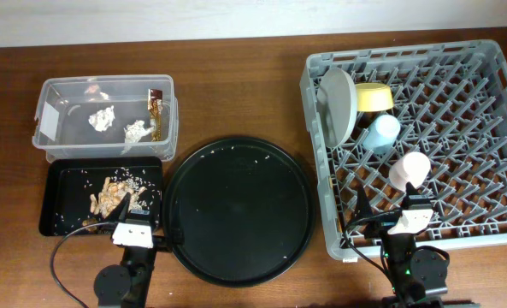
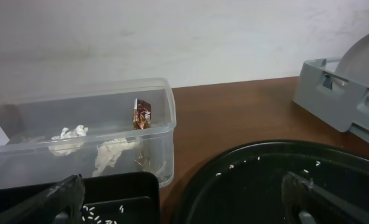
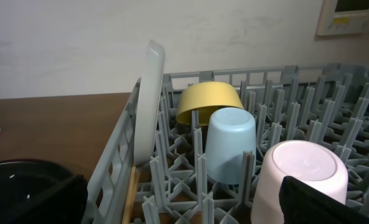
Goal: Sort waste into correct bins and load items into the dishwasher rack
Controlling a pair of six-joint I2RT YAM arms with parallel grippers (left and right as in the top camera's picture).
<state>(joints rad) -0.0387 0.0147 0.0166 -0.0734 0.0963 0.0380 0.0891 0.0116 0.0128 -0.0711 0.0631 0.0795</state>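
The clear tub [image 1: 46, 137] holds tissue scraps [image 1: 103, 118] and the brown-and-gold wrapper [image 1: 156, 104]; they also show in the left wrist view [image 2: 112, 152]. The black rectangular tray [image 1: 61, 201] holds food leftovers [image 1: 109, 197]. The grey rack [image 1: 492, 128] holds the upright plate [image 1: 338, 103], yellow bowl [image 1: 374, 97], blue cup [image 1: 381, 130] and pink cup [image 1: 409, 168], the cups upside down. Chopsticks [image 3: 133, 190] lie along the rack's left wall. My left gripper [image 1: 133, 229] is open and empty at the tray's front edge. My right gripper [image 1: 411, 218] is open and empty at the rack's front edge.
A large round black tray [image 1: 236, 210] with a few rice grains sits between the bins and the rack. Both arm bases stand at the table's front edge. Bare brown table runs along the back.
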